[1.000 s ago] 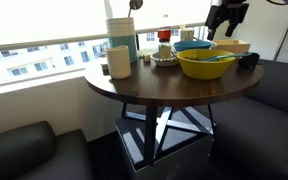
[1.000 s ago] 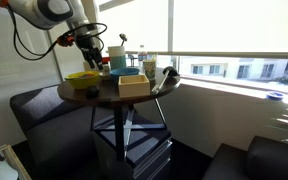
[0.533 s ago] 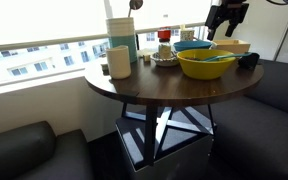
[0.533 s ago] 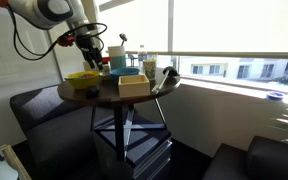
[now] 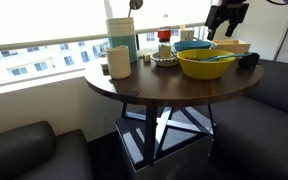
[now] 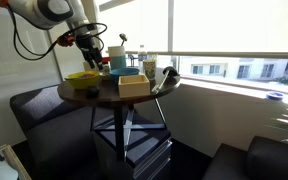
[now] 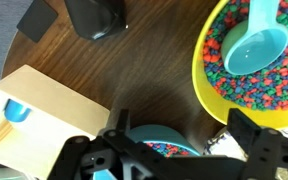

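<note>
My gripper (image 7: 182,126) hangs open above the round dark table (image 5: 154,92), with nothing between its fingers. Beside it in the wrist view sits a teal bowl (image 7: 160,141) of coloured beads. To one side is a yellow bowl (image 7: 202,78), also full of coloured beads, with a teal scoop (image 7: 254,45) lying in it. In both exterior views the gripper (image 5: 224,18) (image 6: 88,42) is well above the bowls, beside the teal bowl (image 5: 192,46).
A pale wooden box (image 7: 39,110) (image 6: 134,85) and a black cup (image 7: 94,15) (image 5: 248,60) stand near the bowls. A tall teal canister (image 5: 122,36) and a white mug (image 5: 119,62) stand at the window side. Dark sofas (image 5: 29,150) surround the table.
</note>
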